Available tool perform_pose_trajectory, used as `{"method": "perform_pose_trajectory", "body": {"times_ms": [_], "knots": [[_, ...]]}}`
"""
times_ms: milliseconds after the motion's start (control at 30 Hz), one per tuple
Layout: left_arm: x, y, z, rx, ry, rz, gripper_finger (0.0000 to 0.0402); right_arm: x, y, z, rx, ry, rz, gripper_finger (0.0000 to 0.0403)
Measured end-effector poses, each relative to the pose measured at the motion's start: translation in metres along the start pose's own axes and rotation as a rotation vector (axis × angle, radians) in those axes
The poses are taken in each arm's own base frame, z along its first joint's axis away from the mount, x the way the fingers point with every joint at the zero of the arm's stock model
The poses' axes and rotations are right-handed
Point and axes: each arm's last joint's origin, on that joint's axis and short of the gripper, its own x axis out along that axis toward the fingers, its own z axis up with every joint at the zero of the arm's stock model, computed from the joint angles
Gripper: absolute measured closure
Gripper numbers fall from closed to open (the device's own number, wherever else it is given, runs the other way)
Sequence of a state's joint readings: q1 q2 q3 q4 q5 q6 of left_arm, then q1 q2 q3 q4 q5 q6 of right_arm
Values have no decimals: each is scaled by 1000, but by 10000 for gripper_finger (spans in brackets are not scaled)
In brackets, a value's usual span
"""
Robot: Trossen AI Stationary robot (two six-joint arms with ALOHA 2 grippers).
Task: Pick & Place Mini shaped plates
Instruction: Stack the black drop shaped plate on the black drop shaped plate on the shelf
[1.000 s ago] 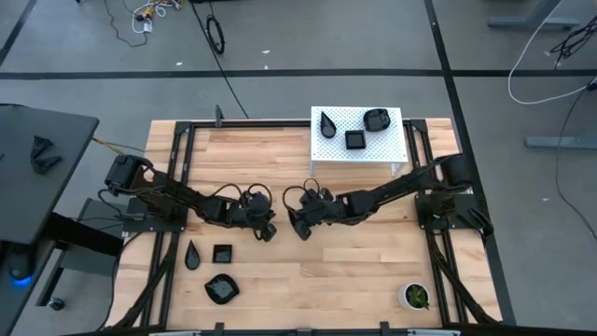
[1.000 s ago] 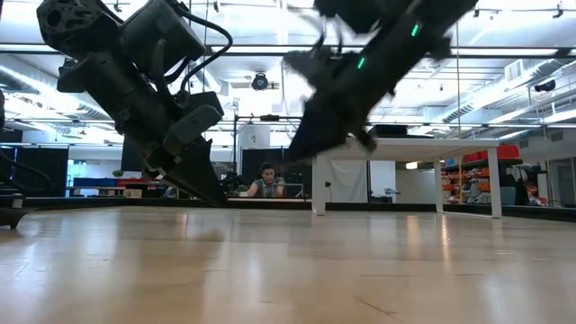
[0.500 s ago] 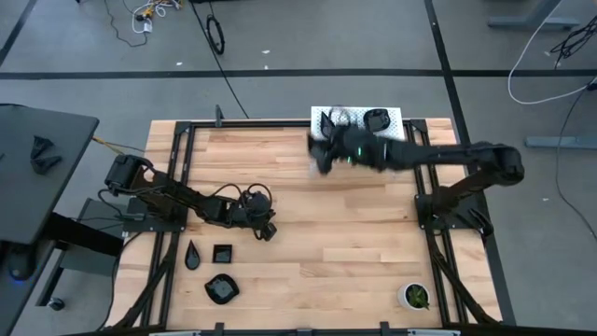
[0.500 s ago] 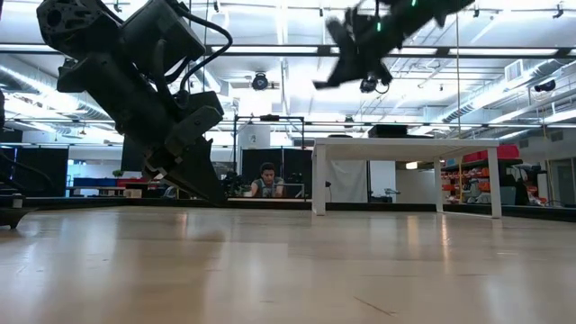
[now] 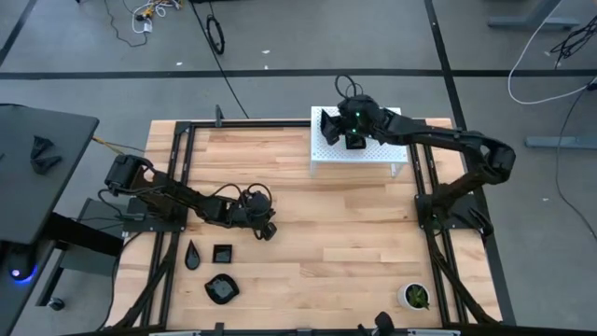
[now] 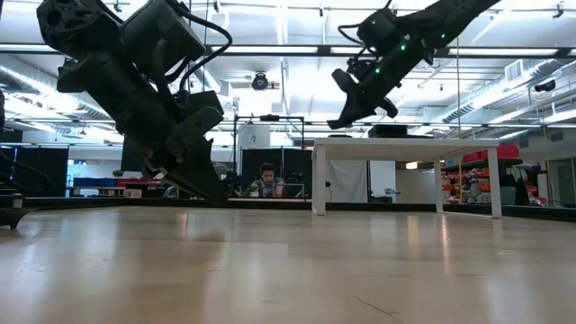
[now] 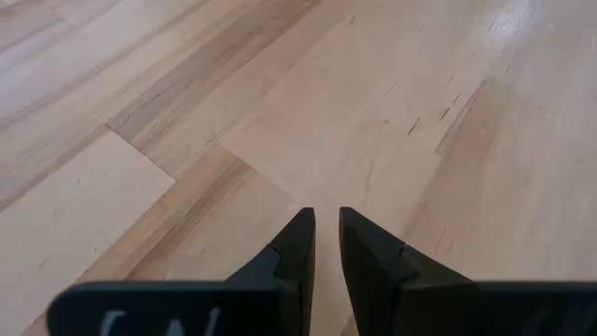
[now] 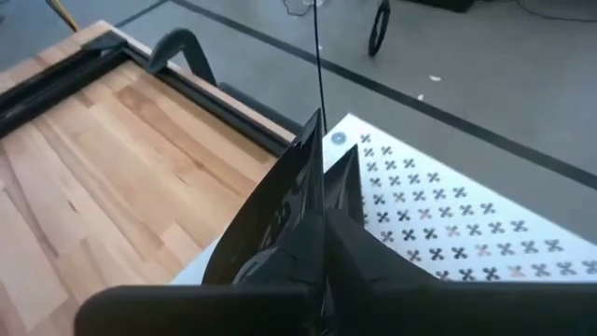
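My right gripper (image 5: 328,126) hangs over the left end of a white perforated stand (image 5: 392,149) at the far side of the table. It is shut on a glossy black mini plate (image 8: 280,205) with a pointed end. The gripper also shows in the low view (image 6: 346,115), above the stand top. A square black plate (image 5: 354,141) lies on the stand; the arm hides the rest of the top. A teardrop plate (image 5: 192,254), a square plate (image 5: 222,253) and a rounded plate (image 5: 221,288) lie on the table at the near left. My left gripper (image 5: 269,231) is shut and empty, just above the wood (image 7: 326,219). My right gripper pinches the black plate between its two fingers (image 8: 350,187). The plate stands on edge in the hold, with its pointed end (image 8: 312,121) past the fingertips. The fingers slant down toward the table's left side. The plate is clear of the stand.
A small white pot with a green plant (image 5: 415,296) stands at the near right corner. Black frame rails (image 5: 177,149) run along the table's left, right and far edges. Bare wood (image 5: 345,243) lies between the arms. A person (image 6: 266,180) sits in the room far behind the table.
My right gripper has risen from the middle of the table and swung toward the far edge, carrying the black plate. It has come down a little over the stand's left end.
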State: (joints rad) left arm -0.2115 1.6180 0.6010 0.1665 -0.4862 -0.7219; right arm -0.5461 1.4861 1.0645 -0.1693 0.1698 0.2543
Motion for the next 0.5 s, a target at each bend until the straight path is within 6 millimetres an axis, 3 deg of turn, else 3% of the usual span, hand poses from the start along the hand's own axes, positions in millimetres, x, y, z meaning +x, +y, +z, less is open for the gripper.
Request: {"method": "perform_pose_trajectory", "body": {"times_ms": [200, 500], "knots": [[-1, -1, -1, 3, 1, -4, 346, 13, -1, -6, -5, 27, -19, 389], [-1, -2, -1, 7, -5, 0, 346, 15, -2, -6, 24, 18, -36, 376]]}}
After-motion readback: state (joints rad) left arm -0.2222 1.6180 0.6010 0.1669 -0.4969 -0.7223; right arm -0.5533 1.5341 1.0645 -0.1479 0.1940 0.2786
